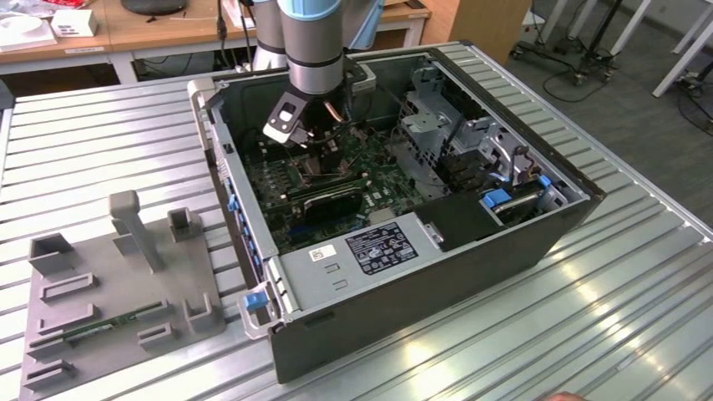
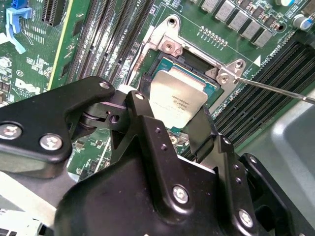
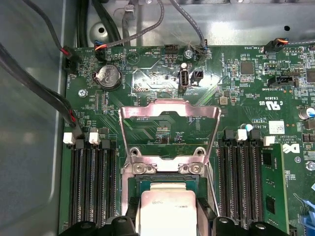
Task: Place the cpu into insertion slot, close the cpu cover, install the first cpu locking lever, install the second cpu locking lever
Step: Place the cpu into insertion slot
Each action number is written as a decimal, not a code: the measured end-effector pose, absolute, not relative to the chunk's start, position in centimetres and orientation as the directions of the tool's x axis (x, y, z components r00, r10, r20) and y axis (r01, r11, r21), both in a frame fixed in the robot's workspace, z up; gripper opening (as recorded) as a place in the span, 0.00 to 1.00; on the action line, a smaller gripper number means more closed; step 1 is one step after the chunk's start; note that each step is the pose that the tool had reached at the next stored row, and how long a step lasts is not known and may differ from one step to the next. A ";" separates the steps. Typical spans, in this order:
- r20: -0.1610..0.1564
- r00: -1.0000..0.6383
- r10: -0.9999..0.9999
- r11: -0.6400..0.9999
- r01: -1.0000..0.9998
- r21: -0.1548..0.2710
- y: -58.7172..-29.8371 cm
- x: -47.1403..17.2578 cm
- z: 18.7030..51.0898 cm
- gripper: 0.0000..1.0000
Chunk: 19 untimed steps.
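The cpu [image 2: 177,96] [image 3: 167,209], a pale silvery square chip, sits low in the insertion slot [image 2: 160,66] [image 3: 167,183], whose dark rim shows around it. My gripper [image 2: 170,109] [image 3: 169,219] [image 1: 317,146] reaches down into the open computer case, its black fingers [image 2: 135,101] pressed against two opposite edges of the chip. The cpu cover [image 3: 170,112], a silvery frame with a square cut-out, stands swung open on its hinge just beyond the slot. A thin metal locking lever [image 2: 275,89] sticks out from the slot's corner, unlatched.
Long black memory slots [image 3: 91,182] [image 3: 241,177] flank the socket on both sides. Cables [image 3: 49,98] run along the case wall. A drive cage [image 1: 435,125] and power supply [image 1: 368,251] crowd the case. A grey fixture plate [image 1: 112,284] lies on the exterior view's left.
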<state>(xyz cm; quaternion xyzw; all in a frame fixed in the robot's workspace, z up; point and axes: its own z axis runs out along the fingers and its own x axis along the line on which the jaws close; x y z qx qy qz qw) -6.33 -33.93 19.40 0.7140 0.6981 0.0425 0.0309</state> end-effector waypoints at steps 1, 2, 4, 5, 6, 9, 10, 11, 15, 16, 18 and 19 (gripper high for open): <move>0.018 0.022 1.000 -0.023 0.994 0.103 -33.9 -6.3 19.4 0.54; 0.018 0.022 1.000 -0.023 0.994 0.103 -33.9 -6.3 19.4 0.54; 0.018 0.022 1.000 -0.023 0.994 0.104 -33.9 -6.3 19.4 0.54; 0.018 0.022 1.000 -0.023 0.994 0.104 -33.9 -6.3 19.4 0.54; 0.018 0.022 1.000 -0.023 0.994 0.104 -33.9 -6.3 19.4 0.54; 0.018 0.022 1.000 -0.023 0.994 0.104 -33.9 -6.3 19.4 0.54; 0.018 0.022 1.000 -0.023 0.994 0.104 -33.9 -6.3 19.3 0.54; 0.018 0.022 1.000 -0.023 0.994 0.104 -33.9 -6.3 19.3 0.54; 0.017 0.022 1.000 -0.023 0.994 0.103 -33.9 -6.3 19.3 0.54; 0.017 0.022 1.000 -0.023 0.994 0.103 -33.9 -6.3 19.2 0.54; 0.018 0.022 1.000 -0.023 0.994 0.104 -33.9 -6.3 19.2 0.54; 0.018 0.022 1.000 -0.023 0.994 0.103 -33.9 -6.3 19.2 0.54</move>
